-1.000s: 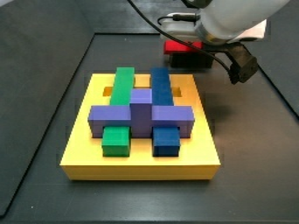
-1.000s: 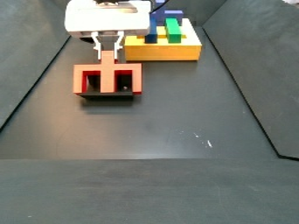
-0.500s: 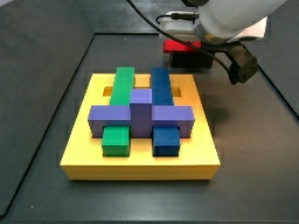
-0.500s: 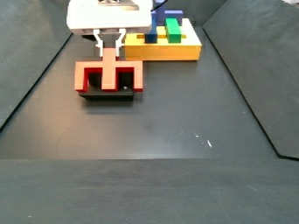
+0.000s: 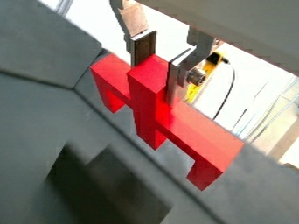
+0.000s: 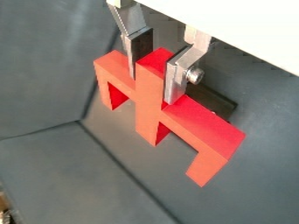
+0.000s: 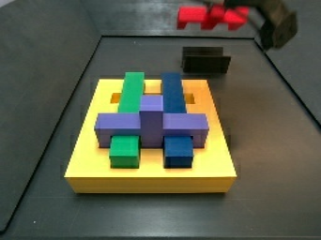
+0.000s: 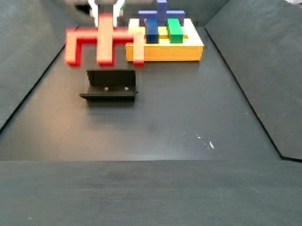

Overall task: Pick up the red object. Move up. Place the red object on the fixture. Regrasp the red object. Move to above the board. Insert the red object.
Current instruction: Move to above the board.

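Dark grey tabletop (image 8: 154, 177), bounded by raised walls. Green block (image 7: 130, 91) and blue block (image 7: 172, 91) lie parallel, crossed by a purple block (image 7: 150, 125), toward one end edge. White specks (image 8: 203, 139) mark the surface mid-table.

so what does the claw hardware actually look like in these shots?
In both wrist views the claw has two flat silver plate fingers faced with dark pads, with a small screw head on the side of one. In a side view only a dark part of its body shows at the frame's top corner. A black cable is visible now.
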You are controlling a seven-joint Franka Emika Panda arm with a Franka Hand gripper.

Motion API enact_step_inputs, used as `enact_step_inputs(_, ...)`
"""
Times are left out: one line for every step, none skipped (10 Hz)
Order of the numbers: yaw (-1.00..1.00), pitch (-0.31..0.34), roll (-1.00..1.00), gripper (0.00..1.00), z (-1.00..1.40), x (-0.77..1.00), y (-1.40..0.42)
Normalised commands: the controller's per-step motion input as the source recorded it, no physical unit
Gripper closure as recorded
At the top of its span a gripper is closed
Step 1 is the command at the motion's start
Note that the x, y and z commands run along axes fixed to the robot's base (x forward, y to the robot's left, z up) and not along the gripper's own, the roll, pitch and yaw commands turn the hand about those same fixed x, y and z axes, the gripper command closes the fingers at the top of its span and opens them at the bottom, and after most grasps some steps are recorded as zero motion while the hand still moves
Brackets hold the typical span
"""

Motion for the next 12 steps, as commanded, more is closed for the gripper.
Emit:
enact_step_inputs(-0.02, 0.065, -0.01, 1.0, 1.4, 0.01, -0.03)
enact_step_inputs(0.0, 0.065, 0.0, 1.0, 1.4, 0.01, -0.04)
enact_step_inputs(0.01, 0.076, -0.01, 1.0, 1.4, 0.03, -0.03)
enact_step_inputs(0.02, 0.091, -0.01, 1.0, 0.7, 0.02, -0.03)
enact_step_inputs(0.03, 0.09, 0.0, 1.0, 0.3, 0.03, -0.01)
enact_step_inputs(0.0, 0.078, -1.0, 1.0, 0.29, -0.99, -1.4)
enact_step_inputs(0.01, 0.073, -1.0, 1.0, 0.3, -1.0, -1.4)
enact_step_inputs(0.02, 0.049, -1.0, 1.0, 0.31, -1.1, -1.4)
enact_step_inputs(0.02, 0.05, -1.0, 1.0, 0.29, -1.12, -1.4)
enact_step_inputs(0.03, 0.042, -1.0, 1.0, 0.3, -1.12, -1.4)
enact_step_inputs(0.04, 0.03, -1.0, 1.0, 0.15, -0.61, -0.73)
enact_step_inputs(0.04, 0.032, -1.0, 1.0, 0.05, -0.3, -0.33)
